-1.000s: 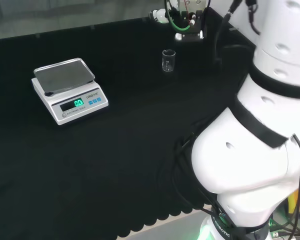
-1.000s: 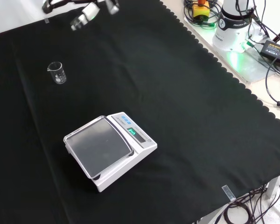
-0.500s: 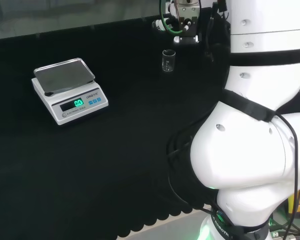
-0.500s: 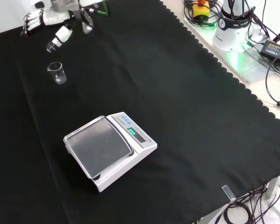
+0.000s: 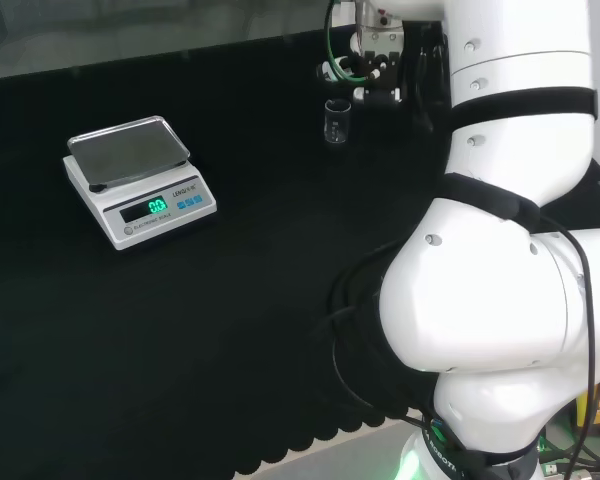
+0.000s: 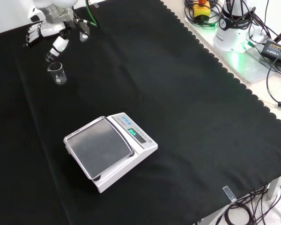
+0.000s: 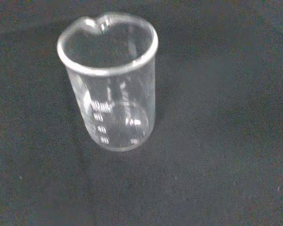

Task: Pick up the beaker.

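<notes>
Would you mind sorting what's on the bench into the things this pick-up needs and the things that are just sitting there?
Part of the job:
- small clear glass beaker, upright on the cloth
- black and white hand, close beside the beaker, not holding it

Just lying about:
- white digital scale with a grey pan
- black cloth covering the bench

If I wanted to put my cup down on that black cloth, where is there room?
Plenty: the wide bare cloth right of the scale in the front view. Avoid the far corner, where the hand hovers by the beaker.
</notes>
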